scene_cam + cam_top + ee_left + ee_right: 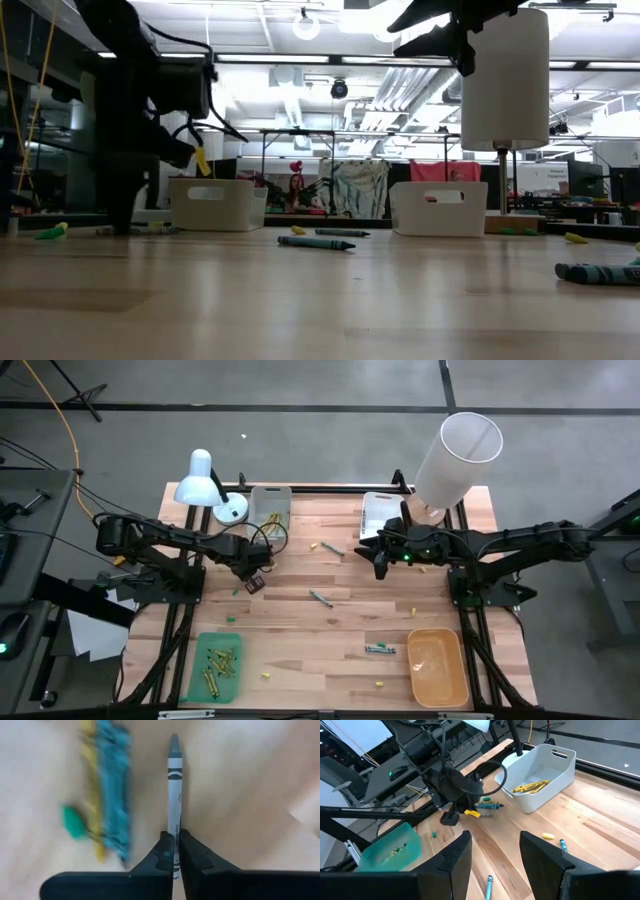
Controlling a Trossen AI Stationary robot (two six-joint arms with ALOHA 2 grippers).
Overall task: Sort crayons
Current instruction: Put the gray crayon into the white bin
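My left gripper [254, 578] is shut on a crayon [174, 785] that looks grey in the left wrist view, above the table's left middle. A yellow tag on the arm shows at this gripper in the low view; it is not the crayon. My right gripper [380, 563] is open and empty [495, 865], raised over the table near a white tray [378, 515]. Loose crayons lie flat on the table: a teal one [320, 598], a teal pair [380, 649], another [328, 547]. My left gripper pinches the crayon's blunt end [174, 836] between its two fingers. The crayon lies along the fingers and sticks out past their free ends, its tip [174, 740] pointing away. It is held clear of the table.
A white tray [270, 505] with yellow crayons stands at the far left, beside a white desk lamp [205, 485]. A green tray [218, 665] with crayons and an orange tray [438, 665] stand near the front edge. A tall white cylinder [455, 455] stands at the far right.
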